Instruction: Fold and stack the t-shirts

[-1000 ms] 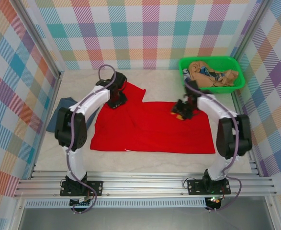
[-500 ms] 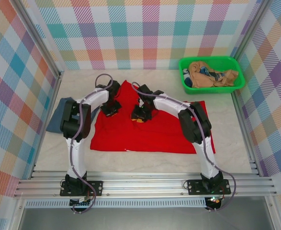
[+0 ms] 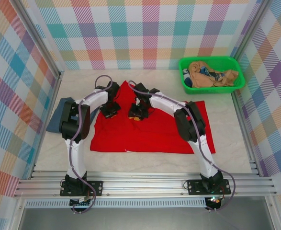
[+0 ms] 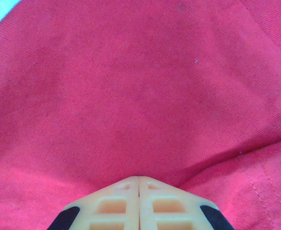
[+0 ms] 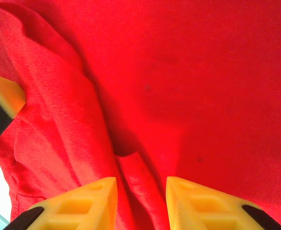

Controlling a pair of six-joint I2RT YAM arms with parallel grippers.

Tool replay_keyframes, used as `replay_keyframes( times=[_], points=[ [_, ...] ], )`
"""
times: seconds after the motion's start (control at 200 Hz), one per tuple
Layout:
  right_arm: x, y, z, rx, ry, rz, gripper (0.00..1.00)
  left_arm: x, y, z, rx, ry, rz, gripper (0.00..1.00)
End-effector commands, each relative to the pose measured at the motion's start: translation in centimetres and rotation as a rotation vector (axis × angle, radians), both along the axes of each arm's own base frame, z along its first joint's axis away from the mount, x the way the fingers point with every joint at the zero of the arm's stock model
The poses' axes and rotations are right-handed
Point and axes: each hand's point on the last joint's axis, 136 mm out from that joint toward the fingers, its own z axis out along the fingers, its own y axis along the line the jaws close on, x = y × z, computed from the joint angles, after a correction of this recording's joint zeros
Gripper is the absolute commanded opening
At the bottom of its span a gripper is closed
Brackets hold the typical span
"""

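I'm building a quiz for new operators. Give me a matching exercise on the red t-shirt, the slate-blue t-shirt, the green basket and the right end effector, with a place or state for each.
1 red t-shirt
2 slate-blue t-shirt
3 green basket
4 right end effector

A far right corner
B open, with a red fold between its fingers
C spread across the middle
D left edge

Pairs: 1-C; 2-D; 3-A; 4-B

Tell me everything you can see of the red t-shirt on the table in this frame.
The bright red t-shirt, of soft woven-looking cloth, lies mostly flat in the middle of the pale table, its far edge coming to a point. A stitched seam shows in the left wrist view. The left gripper is shut on a crease; the right gripper, open, straddles a raised fold.
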Motion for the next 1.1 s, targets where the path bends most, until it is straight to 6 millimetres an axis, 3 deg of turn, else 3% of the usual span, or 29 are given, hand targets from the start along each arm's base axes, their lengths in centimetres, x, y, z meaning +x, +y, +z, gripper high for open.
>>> replay_keyframes(
  times=[0.0, 0.21, 0.335, 0.47, 0.63, 0.8, 1.095],
  points=[
    [-0.9, 0.0, -1.1, -0.05, 0.053, 0.004, 0.32, -0.7, 0.4, -0.3, 0.006, 0.038, -0.005, 0.07],
    [-1.1, -0.3, -2.4, -0.07, 0.078, -0.014, 0.27, -0.6, 0.3, -0.2, 0.002, 0.036, -0.013, 0.07],
    [-0.7, -0.2, -1.6, -0.063, 0.054, -0.019, 0.27, -0.7, 0.3, -0.4, 0.001, 0.041, -0.014, 0.07],
    [-0.5, -0.5, -0.4, -0.045, 0.03, -0.035, 0.34, -0.7, 0.3, -0.4, 0.004, 0.042, -0.02, 0.06],
    [-0.2, -1.5, 1.0, -0.055, -0.006, -0.068, 0.29, -0.4, 0.3, -0.3, 0.003, 0.036, -0.021, 0.06],
    [-0.2, -1.2, -0.6, -0.075, 0.033, -0.06, 0.25, -0.3, 0.2, -0.3, -0.001, 0.038, -0.023, 0.06],
    [0.2, 0.2, -1.7, -0.063, 0.067, -0.042, 0.25, -0.3, 0.2, -0.4, 0.0, 0.043, -0.024, 0.06]
  ],
)
